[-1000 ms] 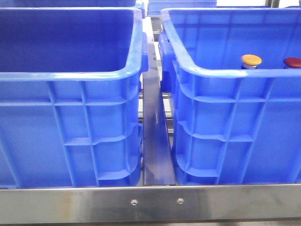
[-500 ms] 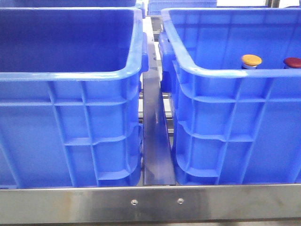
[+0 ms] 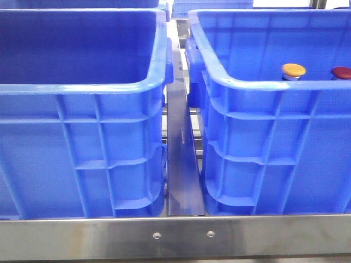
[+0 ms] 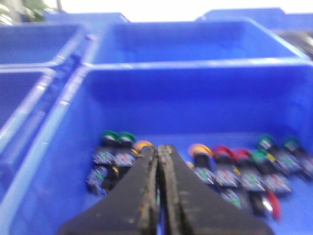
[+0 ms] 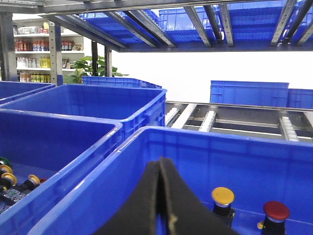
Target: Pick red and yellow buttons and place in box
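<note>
A yellow button (image 3: pixel 293 70) and a red button (image 3: pixel 341 73) stand upright side by side inside the right blue box (image 3: pixel 263 87). The right wrist view shows the same yellow button (image 5: pixel 222 196) and red button (image 5: pixel 276 210) on that box's floor. My right gripper (image 5: pixel 160 162) is shut and empty, hanging above the box and apart from both. In the blurred left wrist view, my left gripper (image 4: pixel 157 147) is shut with nothing in it. It hovers over a row of several green, yellow and red buttons (image 4: pixel 215 169) in the left crate (image 4: pixel 63 107). Neither gripper shows in the front view.
The left blue crate (image 3: pixel 82 87) fills the left of the front view, its floor hidden by its tall wall. A steel rail (image 3: pixel 181 159) runs between the crates and a steel bar (image 3: pixel 175 235) crosses the front. More blue crates (image 5: pixel 122 98) and roller conveyors (image 5: pixel 234 120) stand behind.
</note>
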### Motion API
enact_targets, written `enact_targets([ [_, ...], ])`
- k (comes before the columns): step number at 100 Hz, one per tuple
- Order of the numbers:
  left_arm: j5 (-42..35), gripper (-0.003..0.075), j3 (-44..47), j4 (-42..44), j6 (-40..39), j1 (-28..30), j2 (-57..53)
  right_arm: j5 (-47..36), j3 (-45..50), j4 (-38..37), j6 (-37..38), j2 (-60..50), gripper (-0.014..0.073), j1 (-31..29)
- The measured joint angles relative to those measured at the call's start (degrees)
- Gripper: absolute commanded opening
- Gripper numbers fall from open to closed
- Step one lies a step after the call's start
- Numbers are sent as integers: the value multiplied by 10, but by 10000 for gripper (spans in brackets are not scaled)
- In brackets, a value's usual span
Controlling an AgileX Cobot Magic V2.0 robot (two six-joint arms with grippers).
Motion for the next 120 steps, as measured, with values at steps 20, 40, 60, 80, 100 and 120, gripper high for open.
enact_targets([
  [20,-107,-20,125,7,-16,4,-47,0,0,0,0,0,-102,0],
  [40,-123,-20,159,1,-17,4,-50,1,0,0,0,0,-102,0],
  [60,-120,-20,159,0,-17,4,-50,1,0,0,0,0,-102,0],
  [80,-118,-20,159,-1,-17,4,-50,1,0,0,-1,0,-102,0],
  [100,-117,-20,159,-1,-17,4,-50,1,0,0,-1,0,-102,0],
  [120,-117,-20,159,-1,-17,4,-50,1,0,0,-1,0,-102,0],
])
